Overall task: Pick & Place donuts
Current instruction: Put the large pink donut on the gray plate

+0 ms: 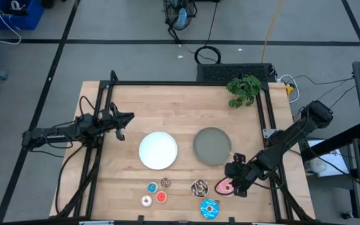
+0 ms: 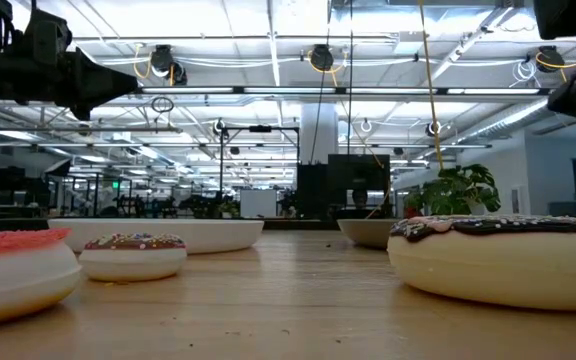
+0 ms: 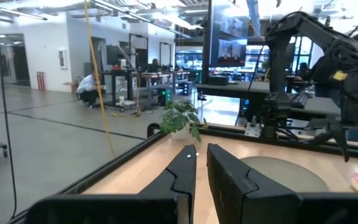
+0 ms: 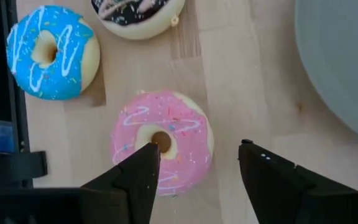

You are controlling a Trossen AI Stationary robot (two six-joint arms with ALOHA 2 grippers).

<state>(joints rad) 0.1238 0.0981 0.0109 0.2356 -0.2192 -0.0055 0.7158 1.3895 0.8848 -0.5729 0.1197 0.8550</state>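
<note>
The pink donut [image 4: 166, 134] lies flat on the wood near the table's right near corner [image 1: 225, 186]. My right gripper [image 4: 197, 149] [image 1: 236, 181] is open above it, pointing down: one finger stands over the ring's hole and the other over bare wood beside it. The brown sprinkled donut [image 1: 199, 187] and blue sprinkled donut [image 1: 209, 209] lie close by. Tiny blue [image 1: 152, 186], brown [image 1: 165, 182], white [image 1: 146, 200] and red [image 1: 161, 197] donuts sit further left. My left gripper [image 1: 129, 117] [image 3: 201, 152] waits, shut, over the table's left side. My right gripper comes at the pink donut from above, pointing down, with one finger [image 4: 145, 165] over the ring's hole [image 4: 161, 140] and the other beyond its rim. I cannot tell whether a finger touches it. The donut lies flat on the table.
A white plate [image 1: 158, 150] and a grey plate [image 1: 212, 145] rest in the table's middle, the grey one just beyond my right gripper. A green plant [image 1: 244, 89] stands at the far right corner. Black frame rails [image 1: 270, 119] run along the table's sides.
</note>
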